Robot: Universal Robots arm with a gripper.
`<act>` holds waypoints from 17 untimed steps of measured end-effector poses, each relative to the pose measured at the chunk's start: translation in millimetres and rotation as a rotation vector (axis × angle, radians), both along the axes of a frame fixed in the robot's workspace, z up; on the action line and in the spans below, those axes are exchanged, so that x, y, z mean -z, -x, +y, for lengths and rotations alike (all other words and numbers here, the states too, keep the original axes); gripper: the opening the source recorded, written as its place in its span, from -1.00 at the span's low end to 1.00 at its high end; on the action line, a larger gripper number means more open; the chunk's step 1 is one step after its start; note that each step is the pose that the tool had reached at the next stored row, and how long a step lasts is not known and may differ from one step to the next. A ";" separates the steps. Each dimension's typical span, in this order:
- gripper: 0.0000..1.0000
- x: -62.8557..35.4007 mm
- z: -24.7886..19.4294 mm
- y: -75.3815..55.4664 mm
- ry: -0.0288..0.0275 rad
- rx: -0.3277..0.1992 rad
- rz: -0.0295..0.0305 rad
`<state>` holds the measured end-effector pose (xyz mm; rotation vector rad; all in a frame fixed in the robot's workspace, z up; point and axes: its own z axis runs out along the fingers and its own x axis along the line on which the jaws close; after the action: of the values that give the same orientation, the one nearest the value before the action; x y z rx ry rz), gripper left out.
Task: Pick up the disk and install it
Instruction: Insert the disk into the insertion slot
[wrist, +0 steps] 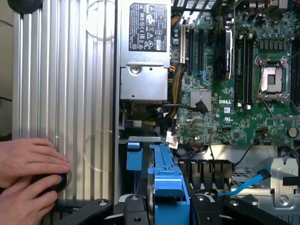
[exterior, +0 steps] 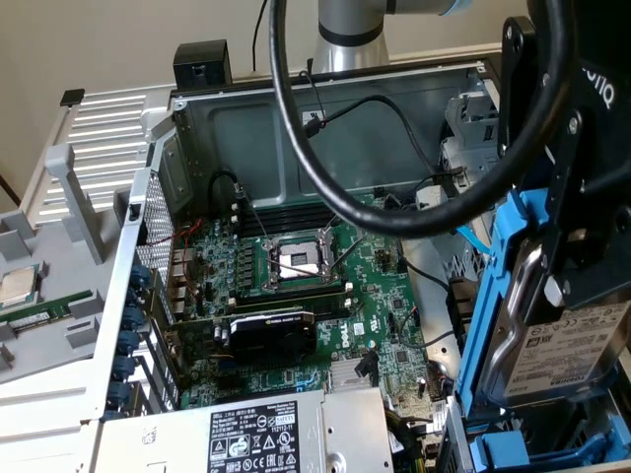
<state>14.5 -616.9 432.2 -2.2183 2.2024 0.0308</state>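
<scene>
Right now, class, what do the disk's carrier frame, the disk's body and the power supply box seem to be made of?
Carrier frame: likely moulded plastic, uniform bright blue.
Disk body: probably metal, silver-grey under a white printed label.
Power supply box: seemingly sheet metal, matte grey, flat panels.

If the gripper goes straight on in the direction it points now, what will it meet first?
Most likely the blue bay frame just beyond the disk that the gripper holds. Depth is unclear, so I cannot tell how near it is.
</scene>
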 end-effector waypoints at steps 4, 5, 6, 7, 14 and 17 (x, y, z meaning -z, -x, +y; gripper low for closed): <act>-0.25 0.3 -1.3 0.0 -0.0002 0.000 0.0026; -0.25 0.3 -1.3 0.0 -0.0002 0.000 0.0027; -0.25 0.5 -1.3 0.0 0.0000 0.000 0.0029; -0.25 1.0 -1.4 0.0 -0.0002 0.000 0.0029; -0.25 4.3 -2.5 0.0 -0.0002 0.000 0.0029; -0.25 5.2 -3.8 0.1 -0.0013 0.001 0.0028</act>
<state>14.5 -620.8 427.0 -2.2175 2.2046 0.0354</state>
